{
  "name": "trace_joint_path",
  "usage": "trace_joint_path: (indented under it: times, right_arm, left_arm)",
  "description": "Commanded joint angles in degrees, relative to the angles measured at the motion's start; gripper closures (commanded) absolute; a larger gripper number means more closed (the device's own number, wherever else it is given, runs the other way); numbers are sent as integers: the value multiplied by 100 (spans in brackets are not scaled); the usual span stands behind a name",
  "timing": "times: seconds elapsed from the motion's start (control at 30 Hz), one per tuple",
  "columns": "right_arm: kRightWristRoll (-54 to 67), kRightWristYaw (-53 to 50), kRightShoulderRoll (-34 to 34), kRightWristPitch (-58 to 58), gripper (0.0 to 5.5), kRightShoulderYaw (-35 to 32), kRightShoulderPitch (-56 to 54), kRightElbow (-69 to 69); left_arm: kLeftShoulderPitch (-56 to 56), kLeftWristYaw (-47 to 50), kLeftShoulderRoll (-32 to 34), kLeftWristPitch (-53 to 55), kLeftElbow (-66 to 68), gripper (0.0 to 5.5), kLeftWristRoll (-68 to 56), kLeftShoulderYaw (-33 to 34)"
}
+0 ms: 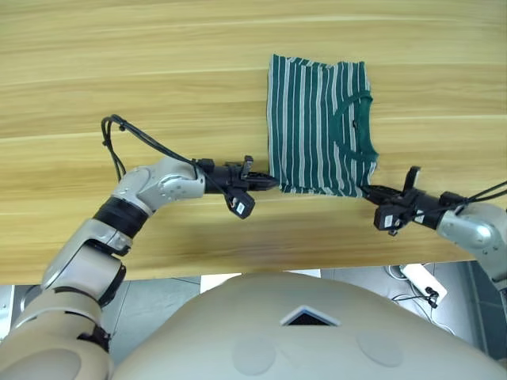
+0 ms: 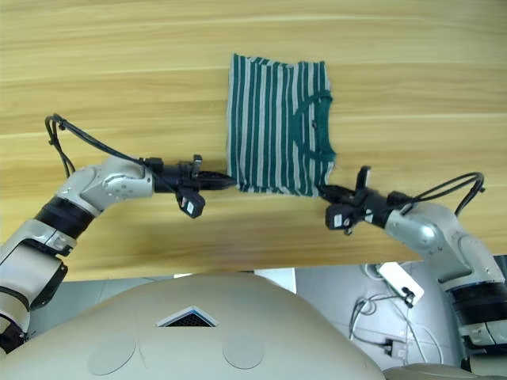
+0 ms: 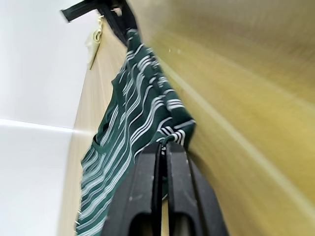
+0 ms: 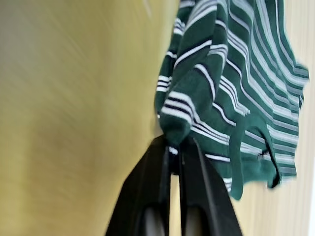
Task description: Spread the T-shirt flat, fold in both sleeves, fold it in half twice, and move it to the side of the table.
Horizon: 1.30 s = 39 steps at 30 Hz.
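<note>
A green T-shirt with white stripes lies folded into a narrow rectangle on the wooden table, its collar toward the right. My left gripper is shut on the near left corner of the T-shirt. My right gripper is shut on the near right corner of the T-shirt. Both corners are slightly lifted off the table. In the left wrist view the right gripper shows at the far end of the cloth edge.
The table's near edge runs under both arms. Beyond it, on the floor at the right, lie a white power strip and cables. Bare wood stretches to the left and far side of the shirt.
</note>
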Motion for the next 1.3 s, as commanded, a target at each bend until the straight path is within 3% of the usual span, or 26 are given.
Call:
trace_joint_path:
  times: [0.03, 0.4, 0.6, 0.87, 1.07, 1.3]
  right_arm:
    - [158, 2, -198, -321, 548, -276, 366, -376]
    - [771, -9, -324, -1177, 548, -1400, 1545, -861]
    - [870, 129, -282, -1324, 548, -1560, 1760, -845]
    - [707, 53, 212, -457, 548, -1384, 594, -714]
    - [174, -180, 772, 656, 548, -1134, -926, -439]
    - [-1001, -585, 1265, 1172, 548, -259, -2401, 788]
  left_arm:
    - [250, -421, 354, 139, -220, 550, -495, 106]
    - [1529, -1674, 1958, 92, -1367, 550, -2716, 442]
    - [1797, -2254, 2178, 127, -1716, 550, -3966, 569]
    - [965, -2099, 957, 757, -778, 550, -4170, 1225]
    - [-105, -1159, -74, 1141, 493, 550, -3144, 1743]
    - [-980, -203, -763, 1169, 1878, 550, -1736, 1702]
